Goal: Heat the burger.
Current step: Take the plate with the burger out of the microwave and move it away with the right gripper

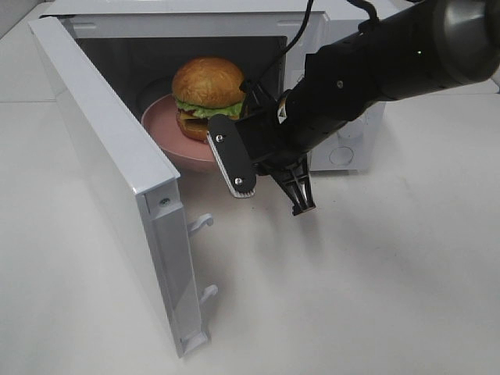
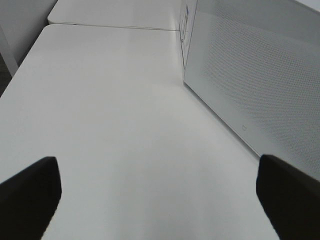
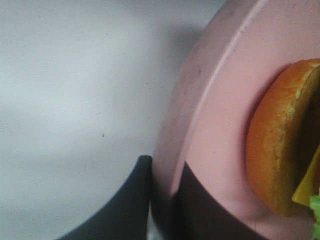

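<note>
White table (image 1: 375, 281) carries a white microwave (image 1: 344, 148). Its door (image 1: 117, 172) is swung wide open toward the camera, two latch hooks showing on the free edge.

Right arm (image 1: 391, 62) reaches in from the upper right to the microwave opening.

Pink plate (image 1: 168, 129) sits partly inside the cavity, its near edge sticking out past the opening. Right tool (image 3: 160, 200) is clamped on the plate's rim, one finger on each face of the rim, per the right wrist view.

The burger (image 1: 208, 95) is on the plate, upright, inside the microwave mouth: glossy brown bun, green lettuce frill, dark layers below. Wrist view also shows a yellow cheese edge (image 3: 306, 185) by the bun.

Left tool (image 2: 160, 200) is off to the side of the microwave, over bare table. Fingers (image 2: 30, 200) spread wide apart, holding nothing. Perforated door panel runs along one side of the left wrist view.
</note>
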Tool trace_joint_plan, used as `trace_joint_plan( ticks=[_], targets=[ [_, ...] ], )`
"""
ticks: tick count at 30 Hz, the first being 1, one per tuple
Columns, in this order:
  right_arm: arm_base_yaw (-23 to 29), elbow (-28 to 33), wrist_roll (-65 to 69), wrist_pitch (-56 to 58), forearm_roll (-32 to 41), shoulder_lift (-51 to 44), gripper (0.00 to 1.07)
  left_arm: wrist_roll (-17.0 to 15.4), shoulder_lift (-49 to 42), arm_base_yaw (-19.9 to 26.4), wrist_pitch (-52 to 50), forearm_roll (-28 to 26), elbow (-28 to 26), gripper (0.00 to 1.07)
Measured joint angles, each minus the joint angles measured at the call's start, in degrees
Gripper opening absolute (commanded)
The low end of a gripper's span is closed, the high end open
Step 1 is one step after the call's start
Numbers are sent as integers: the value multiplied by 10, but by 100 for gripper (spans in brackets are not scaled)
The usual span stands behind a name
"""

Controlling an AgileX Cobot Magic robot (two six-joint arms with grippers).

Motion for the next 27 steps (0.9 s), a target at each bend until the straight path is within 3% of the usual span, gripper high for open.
trace_joint_plan(
  ticks=[27],
  targets=[
    [-5,202,-2,-13,-8,-183,0,0,0,0,0,0,0,98]
  ],
)
